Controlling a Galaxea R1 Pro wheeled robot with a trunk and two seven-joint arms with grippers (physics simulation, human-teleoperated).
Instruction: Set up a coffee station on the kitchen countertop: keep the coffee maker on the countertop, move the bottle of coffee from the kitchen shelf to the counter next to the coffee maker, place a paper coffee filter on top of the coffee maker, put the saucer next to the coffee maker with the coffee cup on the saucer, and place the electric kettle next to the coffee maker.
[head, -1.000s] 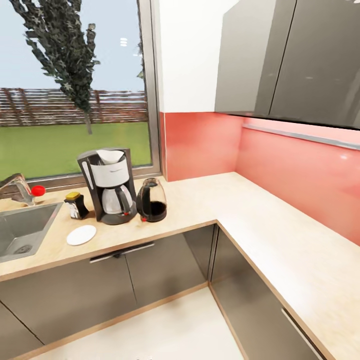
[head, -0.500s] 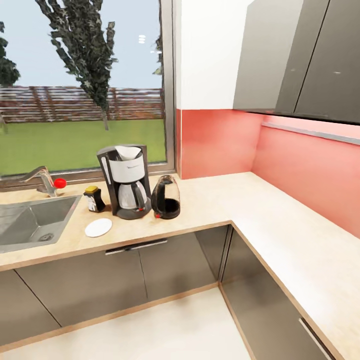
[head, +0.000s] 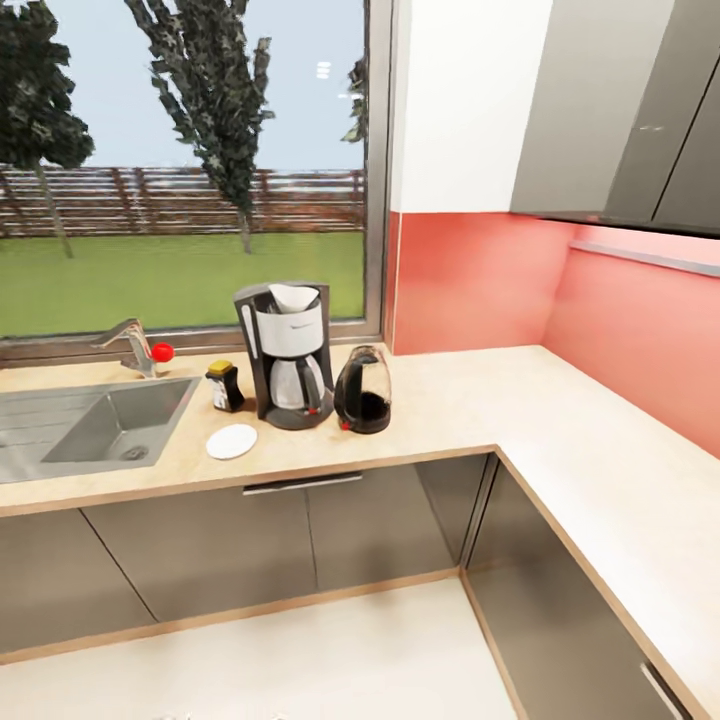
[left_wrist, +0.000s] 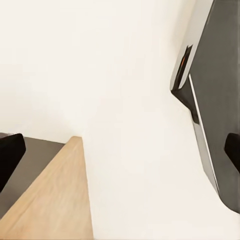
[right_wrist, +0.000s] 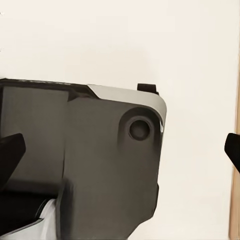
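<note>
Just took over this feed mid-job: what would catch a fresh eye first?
The cluster on the countertop under the window: the coffee maker with the paper coffee filter in its top, the electric kettle at its right, the bottle of coffee at its left. The bare saucer lies in front, no cup on it, beside the sink.

No legible text anywhere. Bottle of coffee (head: 225, 386) near the tabletop's back edge had a white label, print too small to read. Coffee maker (head: 288, 353) front showed a dark mark, unreadable.
</note>
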